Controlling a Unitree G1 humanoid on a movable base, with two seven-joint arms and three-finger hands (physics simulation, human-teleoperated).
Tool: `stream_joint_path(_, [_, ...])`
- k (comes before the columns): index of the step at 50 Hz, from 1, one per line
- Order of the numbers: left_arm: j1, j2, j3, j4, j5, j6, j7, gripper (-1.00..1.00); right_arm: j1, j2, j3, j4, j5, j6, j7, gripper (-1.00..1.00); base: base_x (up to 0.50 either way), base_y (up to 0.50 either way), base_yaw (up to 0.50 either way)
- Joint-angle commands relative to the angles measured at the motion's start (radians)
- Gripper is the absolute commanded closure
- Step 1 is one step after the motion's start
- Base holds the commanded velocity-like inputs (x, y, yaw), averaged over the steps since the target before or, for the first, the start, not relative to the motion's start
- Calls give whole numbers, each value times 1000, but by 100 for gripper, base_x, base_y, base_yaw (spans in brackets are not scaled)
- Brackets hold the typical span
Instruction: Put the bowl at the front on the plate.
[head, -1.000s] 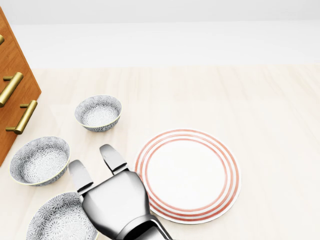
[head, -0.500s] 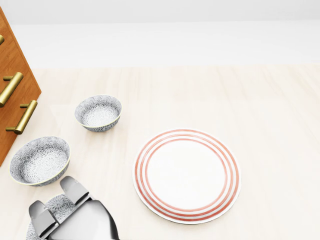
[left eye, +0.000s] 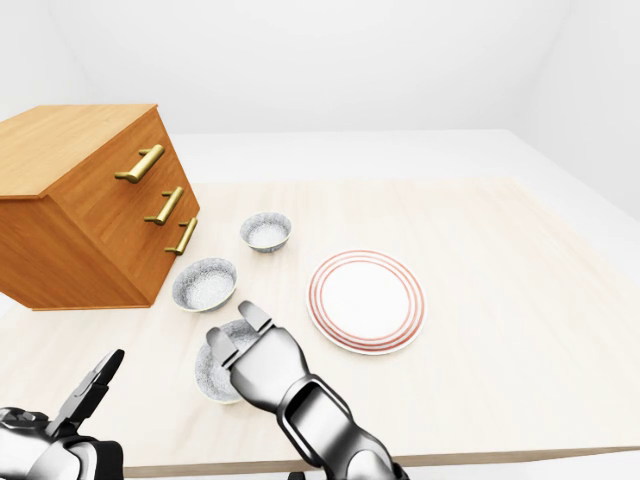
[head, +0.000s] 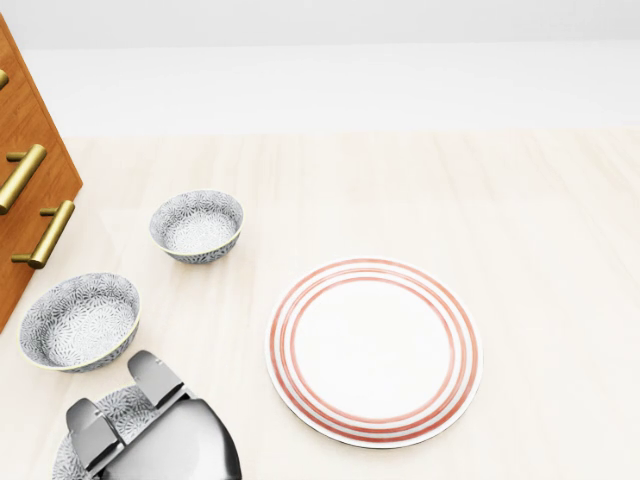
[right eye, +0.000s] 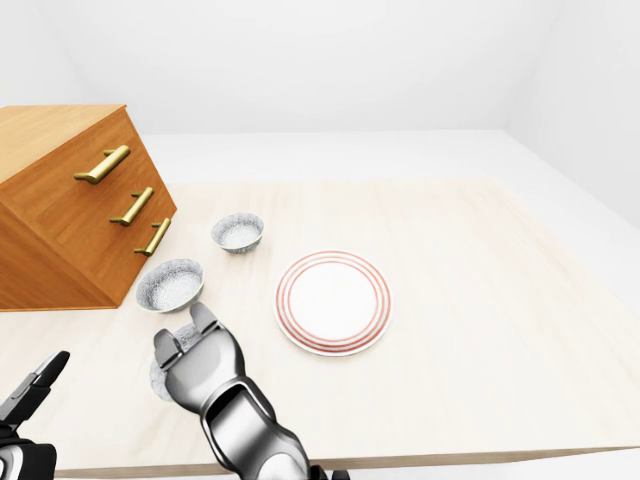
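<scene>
Drawn back from beside the plate (head: 375, 350), the right hand (left eye: 262, 362) now hangs open over the front bowl (left eye: 211, 378), which sits on the counter (head: 540, 250) just beneath its fingers (head: 155, 373), so a grasp seems next.

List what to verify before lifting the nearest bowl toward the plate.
1. Right hand over the nearest bowl: ok.
2. Fingers closed round its rim: cannot tell; the hand hides it.
3. Plate bare: ok.
4. Middle bowl and far bowl off the path to the plate: ok; both lie up-left in the head view.
5. Left hand apart from the bowl: ok.
</scene>
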Motion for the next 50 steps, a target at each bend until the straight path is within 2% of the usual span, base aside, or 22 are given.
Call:
stream_joint_path(1, [0,0,0,2,0,0,0,-100,0,-5,-12,-16,-14,8,0,-100,0,0,0])
stream_joint_path(20, [2,0,-1,0,-1,0,0,-100,9,-2,-5,22,6,11,0,-100,0,0,0])
stream_joint_path(22, [3,-1,1,-5,-3,0,0,-100,16,-5,8,14,38,-2,0,-100,0,0,0])
stream_joint_path(23, [4,-1,2,-7,-3,0,0,-100,22,-2,12,12,26,15,0,-100,0,0,0])
stream_joint_path(29, [5,-5,5,-16,-5,0,0,-100,43,-19,39,-8,40,41,0,-100,0,0,0])
stream_joint_path(44, [0,-1,1,-5,0,0,0,-100,37,-6,46,-21,73,72,0,-100,0,0,0])
stream_joint_path(50, [1,-2,4,-11,0,0,0,-100,57,-16,50,28,119,116,0,-100,0,0,0])
